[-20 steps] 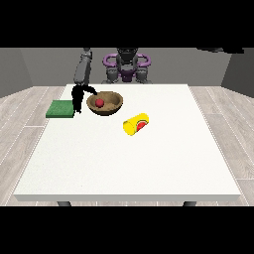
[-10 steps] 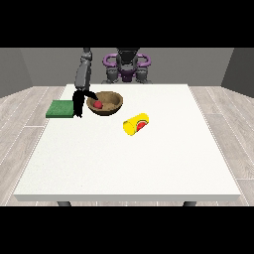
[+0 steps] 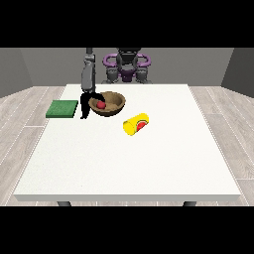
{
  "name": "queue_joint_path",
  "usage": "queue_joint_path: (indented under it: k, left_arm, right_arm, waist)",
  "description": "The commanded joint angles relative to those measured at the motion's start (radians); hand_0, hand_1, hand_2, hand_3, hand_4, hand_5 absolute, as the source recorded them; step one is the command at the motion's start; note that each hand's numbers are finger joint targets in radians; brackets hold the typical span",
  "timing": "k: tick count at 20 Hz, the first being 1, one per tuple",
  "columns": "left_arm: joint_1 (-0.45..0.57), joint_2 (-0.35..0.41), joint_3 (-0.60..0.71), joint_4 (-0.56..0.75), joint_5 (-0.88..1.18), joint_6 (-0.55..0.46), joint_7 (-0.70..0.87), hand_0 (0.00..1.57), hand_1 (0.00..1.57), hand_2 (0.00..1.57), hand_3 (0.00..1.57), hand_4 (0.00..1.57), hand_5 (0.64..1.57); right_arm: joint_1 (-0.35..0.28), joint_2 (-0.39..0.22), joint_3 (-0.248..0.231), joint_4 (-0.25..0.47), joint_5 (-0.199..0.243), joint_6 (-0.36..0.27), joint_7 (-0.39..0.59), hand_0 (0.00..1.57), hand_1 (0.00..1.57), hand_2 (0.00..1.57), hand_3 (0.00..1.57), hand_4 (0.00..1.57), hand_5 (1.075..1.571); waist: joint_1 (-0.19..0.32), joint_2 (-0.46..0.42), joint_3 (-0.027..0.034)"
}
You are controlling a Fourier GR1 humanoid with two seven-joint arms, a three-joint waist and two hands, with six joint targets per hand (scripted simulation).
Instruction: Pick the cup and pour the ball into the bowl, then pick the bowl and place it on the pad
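Observation:
A brown bowl stands on the table's far left part with a red ball inside it. The black hand at the view's left is at the bowl's left rim: one part arches over the rim towards the ball, and the rest hangs down outside the wall. The bowl rests on the table. A yellow cup lies on its side to the right of the bowl, nearer the camera, red showing on its side wall. The green pad lies flat to the left of the hand. No hand shows at the view's right.
The white table stretches wide towards the camera. The robot's torso stands behind the far edge, and its grey arm comes down from there to the bowl.
The hand at the view's left has moved right and lower, from beside the bowl onto its left rim. The bowl has shifted slightly right; the cup and the pad have stayed where they were.

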Motion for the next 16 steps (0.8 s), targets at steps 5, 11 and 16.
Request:
queue_joint_path:
  k: [5,11,16]
  left_arm:
    - [-0.049,0.017,0.001,0.001,0.014,0.008,0.030,0.00,0.00,0.00,0.00,0.00,1.537]
    - [-0.027,0.039,0.018,0.048,0.031,-0.035,0.032,0.00,0.00,0.00,0.00,0.00,1.546]
    - [0.087,0.031,0.043,0.138,0.019,-0.083,-0.059,0.00,0.00,0.00,0.00,0.00,1.546]
  right_arm:
    - [-0.047,0.058,0.030,0.092,0.042,-0.118,0.115,0.00,0.00,0.00,0.00,0.43,1.568]
    - [0.034,0.001,0.073,0.059,0.158,-0.245,0.205,1.57,1.57,1.57,1.57,1.18,1.417]
    - [0.046,-0.073,0.160,-0.032,0.284,-0.314,0.377,1.57,1.57,1.57,1.57,1.17,1.473]
  waist:
    - [0.038,0.037,0.0228]
    - [0.034,0.010,0.0199]
    - [0.009,-0.080,0.0178]
